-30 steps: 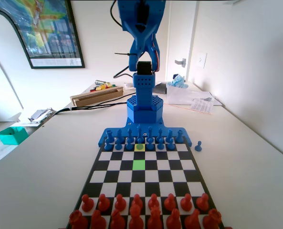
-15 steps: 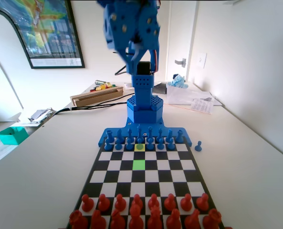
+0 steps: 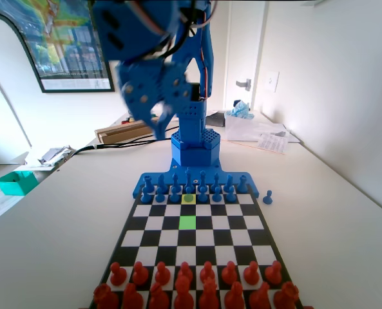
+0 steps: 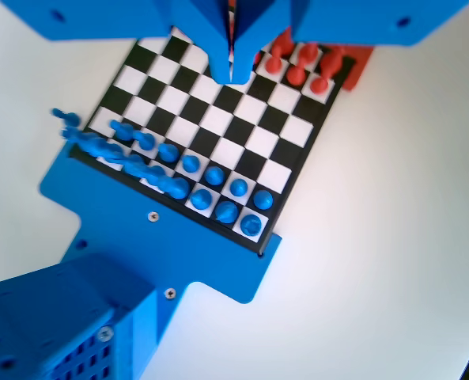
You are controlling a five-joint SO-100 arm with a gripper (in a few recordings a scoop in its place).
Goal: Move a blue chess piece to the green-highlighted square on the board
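Gripper (image 4: 232,71) hangs high above the board (image 3: 258,239), jaws pressed together, empty. Blue chess piece (image 3: 189,198) sits on the yellow square, two short of the green-highlighted square (image 3: 187,222). Open first, descend straight over its head.

Blue arm (image 3: 194,122) up high, upper part swung to left in fixed view, blurred. Claw (image 4: 232,67) hangs from top edge of wrist view, jaws pressed together w/ nothing between, tips pointing down, well clear of everything below.
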